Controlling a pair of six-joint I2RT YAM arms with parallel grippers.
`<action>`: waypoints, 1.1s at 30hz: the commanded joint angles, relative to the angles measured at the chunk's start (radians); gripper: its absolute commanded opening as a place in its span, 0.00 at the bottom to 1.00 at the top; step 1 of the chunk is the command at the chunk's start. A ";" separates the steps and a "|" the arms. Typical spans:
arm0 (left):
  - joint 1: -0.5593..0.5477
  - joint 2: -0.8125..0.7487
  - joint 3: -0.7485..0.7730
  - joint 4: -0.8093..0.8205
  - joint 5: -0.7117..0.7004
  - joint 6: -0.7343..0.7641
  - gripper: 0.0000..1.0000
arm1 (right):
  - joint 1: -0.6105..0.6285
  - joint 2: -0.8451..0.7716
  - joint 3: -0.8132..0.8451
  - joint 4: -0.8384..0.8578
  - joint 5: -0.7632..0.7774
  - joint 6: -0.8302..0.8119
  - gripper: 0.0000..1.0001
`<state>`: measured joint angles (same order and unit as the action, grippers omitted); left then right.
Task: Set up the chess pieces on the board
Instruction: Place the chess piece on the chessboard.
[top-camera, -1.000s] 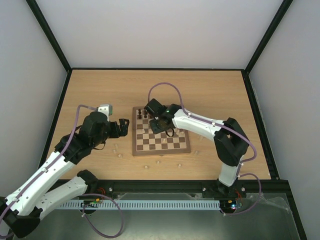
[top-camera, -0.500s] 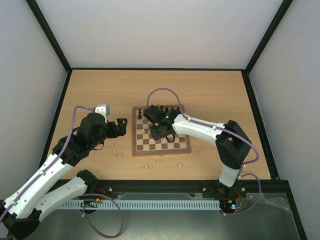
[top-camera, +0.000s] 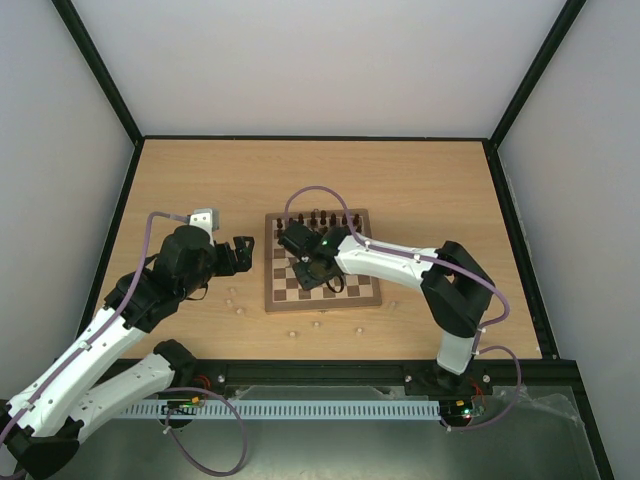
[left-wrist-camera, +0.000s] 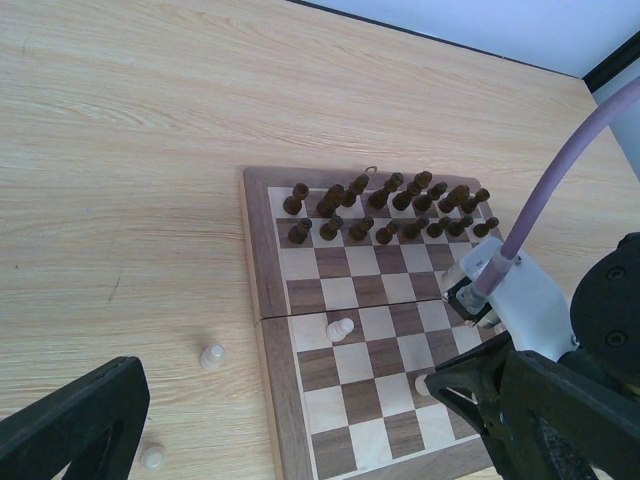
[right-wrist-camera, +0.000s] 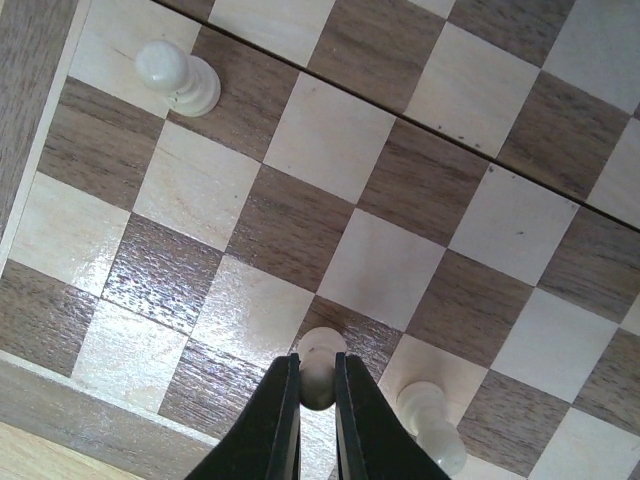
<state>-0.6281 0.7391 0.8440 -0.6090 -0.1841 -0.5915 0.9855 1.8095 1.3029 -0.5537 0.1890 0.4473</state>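
Right gripper (right-wrist-camera: 318, 378): jaws pinched narrow on the head of a pale pawn (right-wrist-camera: 320, 362), held upright over the near-left part of the board (left-wrist-camera: 260, 250), two or three squares in from the border. Cannot tell whether its base is down on a square.

A second pale piece (right-wrist-camera: 430, 418) stands just beside the right finger. A third (right-wrist-camera: 178, 78) stands a few squares off, near the left border.

Left gripper (top-camera: 243, 256): jaws spread wide, empty, over the table (top-camera: 420, 180) just left of the board.

Dark pieces (left-wrist-camera: 380, 205): in two rows along the far side, apparently complete.

Pale side: barely begun. Several loose pale pieces (top-camera: 316, 323) lie on the table off the near and left edges.

Judgement: roughly half done. Almost all the pale set is left to place.
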 joint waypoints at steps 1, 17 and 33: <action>-0.001 -0.002 -0.012 0.016 -0.006 -0.001 0.99 | 0.011 0.013 -0.009 -0.069 0.021 0.021 0.07; -0.001 0.006 -0.011 0.017 -0.002 0.001 0.99 | 0.012 0.016 -0.028 -0.069 0.021 0.024 0.11; -0.001 0.015 -0.012 0.017 0.000 0.002 0.99 | 0.013 -0.071 -0.046 -0.027 0.019 0.018 0.35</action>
<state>-0.6281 0.7544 0.8402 -0.6083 -0.1833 -0.5911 0.9909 1.8107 1.2816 -0.5636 0.1963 0.4606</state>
